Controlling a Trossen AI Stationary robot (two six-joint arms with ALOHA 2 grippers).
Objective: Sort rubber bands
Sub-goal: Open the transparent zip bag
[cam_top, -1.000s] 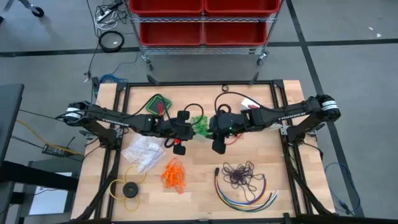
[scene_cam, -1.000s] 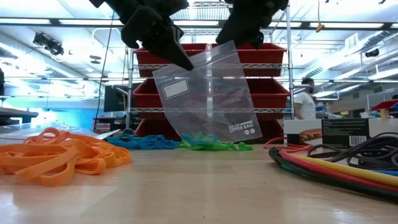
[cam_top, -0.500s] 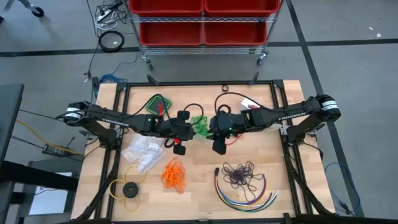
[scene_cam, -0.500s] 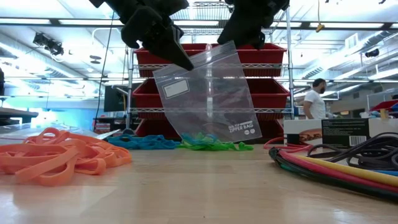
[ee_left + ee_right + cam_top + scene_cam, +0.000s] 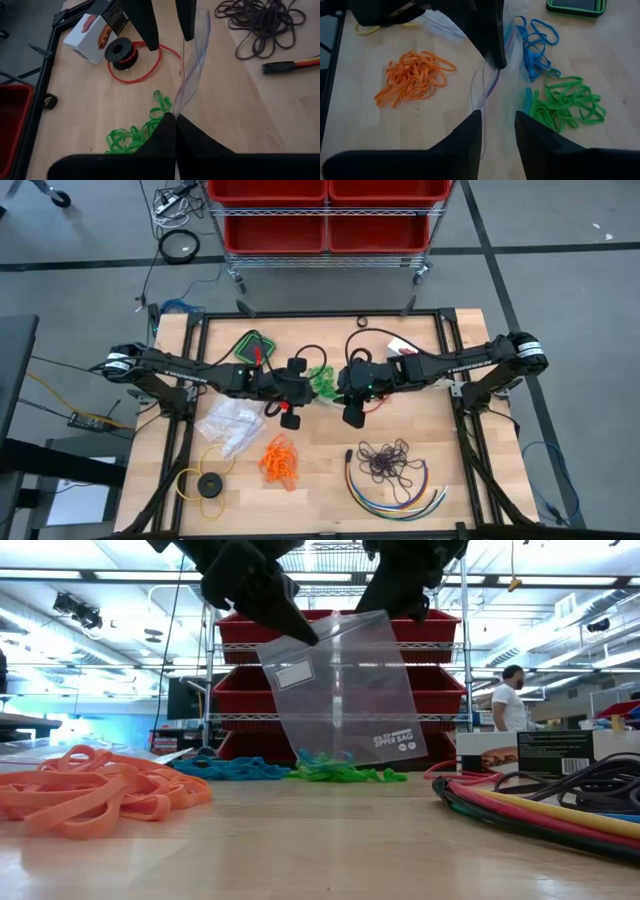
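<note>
Left gripper is pinched tight on one top corner of a clear zip bag, and the right gripper sits at the other top corner with its fingers parted a bit around the bag's edge; can't tell if it really has hold. Both are up over the middle of the bench. Bag hangs tilted, bottom just off the wood, and looks empty to me.

Green rubber bands are piled right under and behind the bag, blue rubber bands just beside them. Orange rubber bands lie nearer the front edge, well apart from both grippers. Dark purple rubber bands sit front right, inside the curve of the coloured cables.

Bare wood between the orange and purple piles leaves room. A second crumpled plastic bag lies front left.
</note>
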